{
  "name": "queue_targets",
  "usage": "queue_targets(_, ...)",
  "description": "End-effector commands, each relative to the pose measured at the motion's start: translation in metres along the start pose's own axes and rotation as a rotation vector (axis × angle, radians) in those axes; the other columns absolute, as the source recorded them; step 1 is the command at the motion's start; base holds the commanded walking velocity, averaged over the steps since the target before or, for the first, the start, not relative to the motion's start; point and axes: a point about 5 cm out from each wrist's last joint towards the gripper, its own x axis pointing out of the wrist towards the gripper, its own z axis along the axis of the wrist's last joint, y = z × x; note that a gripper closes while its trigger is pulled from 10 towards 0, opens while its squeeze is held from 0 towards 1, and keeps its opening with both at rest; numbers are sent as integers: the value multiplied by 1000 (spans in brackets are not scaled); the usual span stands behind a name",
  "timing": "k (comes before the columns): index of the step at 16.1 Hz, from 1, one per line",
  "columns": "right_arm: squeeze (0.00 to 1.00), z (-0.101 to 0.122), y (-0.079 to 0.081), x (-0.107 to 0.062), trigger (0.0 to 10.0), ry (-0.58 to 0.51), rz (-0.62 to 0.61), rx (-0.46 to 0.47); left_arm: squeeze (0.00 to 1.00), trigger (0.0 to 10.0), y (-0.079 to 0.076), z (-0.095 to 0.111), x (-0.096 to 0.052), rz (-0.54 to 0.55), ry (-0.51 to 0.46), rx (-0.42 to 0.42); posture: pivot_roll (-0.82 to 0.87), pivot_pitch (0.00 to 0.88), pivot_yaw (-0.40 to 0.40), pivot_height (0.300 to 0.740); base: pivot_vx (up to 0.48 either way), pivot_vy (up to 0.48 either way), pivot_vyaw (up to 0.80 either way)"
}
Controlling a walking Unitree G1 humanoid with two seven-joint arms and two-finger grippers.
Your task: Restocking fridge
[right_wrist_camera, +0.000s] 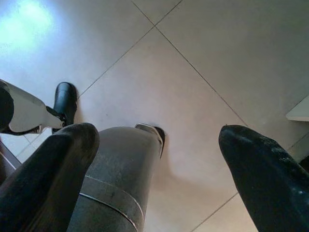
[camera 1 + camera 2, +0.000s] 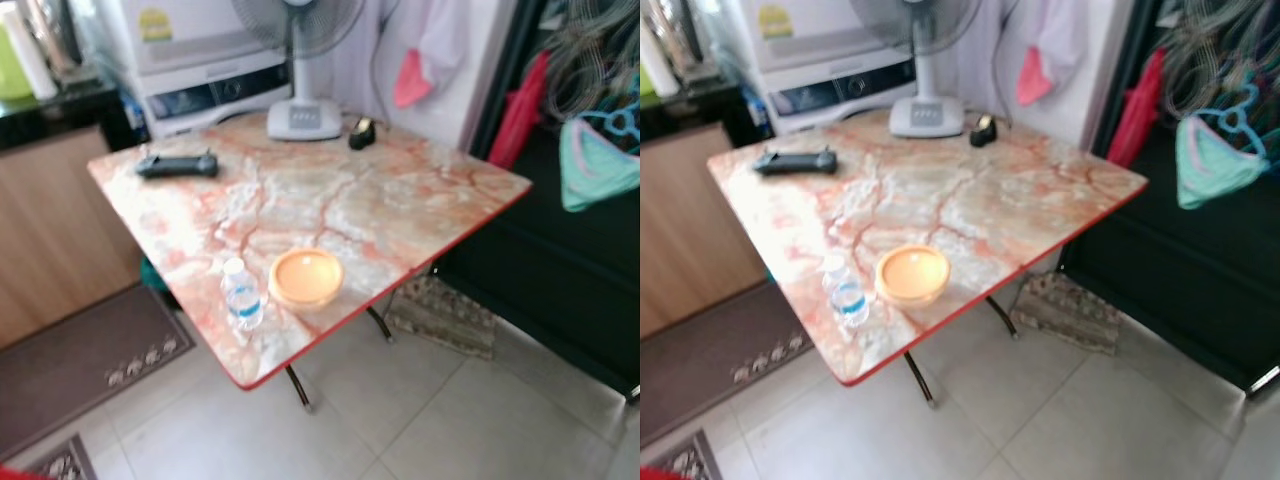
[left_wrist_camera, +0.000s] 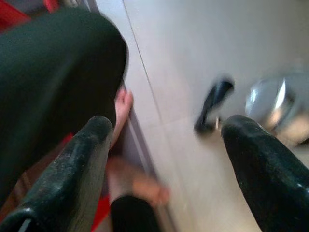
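Ahead, a marble-patterned table [image 2: 400, 215] with a red edge stands on the tiled floor [image 2: 470, 420]. Near its front corner a small water bottle [image 2: 241, 293] stands upright, blue label, white cap on; what it holds I cannot tell. Just beside it sits a round orange bowl [image 2: 306, 277]; its inside looks the same flat orange, contents unclear. Well apart from these, at the far side of the table: a dark remote-like bar [image 2: 177, 165], the base of a standing fan [image 2: 303, 118], and a small black object [image 2: 361, 132].

Behind the table is a white appliance [image 2: 200, 70]; clothes [image 2: 600, 160] hang at the right. A brown mat [image 2: 85, 360] lies on the floor to the left.

My left jaws [image 3: 164, 145] hang wide apart, holding nothing, over the floor beside a person's bare foot [image 3: 123, 108] and dark trouser leg [image 3: 53, 72].

My right jaws [image 1: 159, 159] are also spread wide and hold nothing, pointing at the floor with my own grey leg [image 1: 116, 179] between the fingers.
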Motion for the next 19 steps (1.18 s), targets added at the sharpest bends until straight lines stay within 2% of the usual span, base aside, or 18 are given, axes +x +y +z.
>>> queue_targets(1,0,-1,-2,-1,10000,7,-5,11,0,10000,-3,25,6,41,-130,-44,188,11,-67,740,0,0,0)
queue_targets(2,0,-2,-2,-1,10000,8,-5,10,0,10000,-10,85,15,49,-365,-43,189,13,-71,740,0,0,0)
queue_targets(3,0,-2,-4,-2,10000,9,-5,8,0,10000,-13,165,3,67,-702,33,193,18,-78,740,0,0,0)
queue_targets(4,0,-2,-4,-2,10000,10,-5,7,0,10000,-14,174,-2,67,-754,40,195,18,-79,740,0,0,0)
queue_targets(5,0,-3,-5,-2,10000,13,-3,0,0,10000,-20,203,-22,7,-930,89,202,26,-84,740,0,0,0)
queue_targets(6,0,-3,-6,-3,10000,14,-2,-3,0,10000,-24,214,-32,-24,-1000,123,202,26,-84,740,0,0,0)
queue_targets(8,0,-4,-6,-3,10000,16,-1,-5,0,10000,-33,242,-60,-93,-1168,153,202,32,-85,740,0,0,0)
queue_targets(9,0,-4,-6,-3,10000,17,-1,-4,0,10000,-42,261,-81,-152,-1257,194,201,37,-87,740,0,0,0)
queue_targets(10,0,-4,-6,-3,10000,18,-1,-2,0,10000,-49,273,-97,-190,-1306,230,201,37,-87,740,0,0,0)
queue_targets(11,0,-4,-6,-3,10000,19,-2,0,0,10000,-56,293,-125,-231,-1403,266,205,40,-88,740,0,0,0)
queue_targets(14,0,-3,-6,-3,10000,18,-1,-2,0,10000,-68,328,-172,-324,-1535,261,219,44,-90,740,0,0,0)
queue_targets(15,0,-3,-6,-3,10000,18,-2,-4,0,10000,-81,342,-191,-417,-1557,257,223,43,-89,740,0,0,0)
queue_targets(16,0,-3,-6,-3,10000,17,-2,-3,0,10000,-90,348,-201,-492,-1543,249,224,43,-87,740,0,0,0)
queue_targets(17,0,-3,-5,-2,10000,17,-2,-3,0,10000,-105,354,-206,-587,-1452,259,225,44,-86,740,0,0,0)
queue_targets(18,0,-2,-5,-2,10000,15,-2,-3,0,10000,-118,358,-211,-634,-1414,343,232,47,-84,740,0,0,0)
queue_targets(19,0,-2,-4,-2,10000,13,-1,-3,0,10000,-130,367,-213,-674,-1362,370,230,47,-77,740,0,0,0)
